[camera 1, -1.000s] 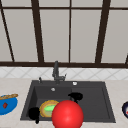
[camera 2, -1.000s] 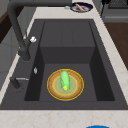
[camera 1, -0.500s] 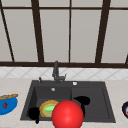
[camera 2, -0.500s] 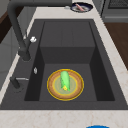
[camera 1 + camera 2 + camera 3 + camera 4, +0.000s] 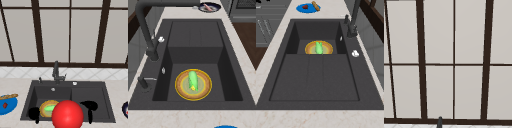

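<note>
Though backed by a tall dark-framed window [image 5: 53,32], centred squarely on the pale counter [image 5: 15,85] and its black single-basin sink [image 5: 87,92] with a drainboard. Dominating the front view, low and central: a big red ball [image 5: 67,114], overlapping the near rim and part of a yellow-rimmed plate [image 5: 193,84]. Lying flat on the floor of the basin, that plate, carrying a green cucumber-like piece [image 5: 192,80] along its middle.

Hanging in the air just left of the ball, beside the plate's edge: the left robot hand [image 5: 33,113]. Moving on the ball's other side, over the drainboard: the right robot hand [image 5: 89,106]. Cannot tell, for either, whether released or clenched; grasping nothing, by the look of it.

Judged as a move of the right hand away from the plate, with nothing touched. Calls, for a reach to the plate, for a drop into the basin and a path round the ball, the one obstacle close by.

Off to the sides, well apart from both: a blue plate [image 5: 7,105] with a red bit and a brown stick on the left counter, a dark plate [image 5: 209,7] with food on the right. Behind the basin, a dark faucet [image 5: 56,71] with its lever, well back from the plate.
</note>
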`<state>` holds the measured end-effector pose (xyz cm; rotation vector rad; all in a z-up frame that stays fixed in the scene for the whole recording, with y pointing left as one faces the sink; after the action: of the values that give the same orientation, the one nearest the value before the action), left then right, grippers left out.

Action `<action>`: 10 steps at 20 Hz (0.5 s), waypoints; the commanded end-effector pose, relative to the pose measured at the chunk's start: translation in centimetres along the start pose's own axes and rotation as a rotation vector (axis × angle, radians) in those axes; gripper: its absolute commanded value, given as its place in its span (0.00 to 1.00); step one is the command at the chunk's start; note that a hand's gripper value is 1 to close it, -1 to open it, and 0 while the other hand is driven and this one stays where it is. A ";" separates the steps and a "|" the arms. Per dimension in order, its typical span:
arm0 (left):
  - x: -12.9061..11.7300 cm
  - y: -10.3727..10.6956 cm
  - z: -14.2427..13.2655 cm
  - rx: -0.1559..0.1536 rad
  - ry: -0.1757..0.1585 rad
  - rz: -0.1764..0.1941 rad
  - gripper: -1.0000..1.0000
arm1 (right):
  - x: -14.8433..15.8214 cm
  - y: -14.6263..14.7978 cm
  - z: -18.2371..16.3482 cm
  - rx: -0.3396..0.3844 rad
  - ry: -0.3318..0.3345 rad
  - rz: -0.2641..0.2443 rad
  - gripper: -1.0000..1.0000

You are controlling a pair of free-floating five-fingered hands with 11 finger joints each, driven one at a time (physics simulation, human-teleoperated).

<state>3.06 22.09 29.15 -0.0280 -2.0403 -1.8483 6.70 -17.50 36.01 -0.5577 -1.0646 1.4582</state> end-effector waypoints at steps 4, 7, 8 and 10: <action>0.0 0.0 0.0 0.000 0.000 0.000 0.50 | -3.4 0.6 2.9 -0.029 0.016 -0.015 0.00; 0.0 0.0 0.0 0.000 0.000 0.000 0.50 | -4.8 1.0 4.2 -0.033 0.012 -0.016 0.00; 0.0 0.0 0.0 0.000 0.000 0.000 0.50 | -5.3 1.1 4.7 -0.037 0.010 -0.015 0.00; 0.0 0.0 0.0 0.000 0.000 0.000 0.50 | -6.3 1.3 5.5 -0.039 0.013 -0.016 0.00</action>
<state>3.06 22.09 29.15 -0.0280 -2.0403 -1.8483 3.55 -23.33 36.03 -0.5634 -1.0758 1.4518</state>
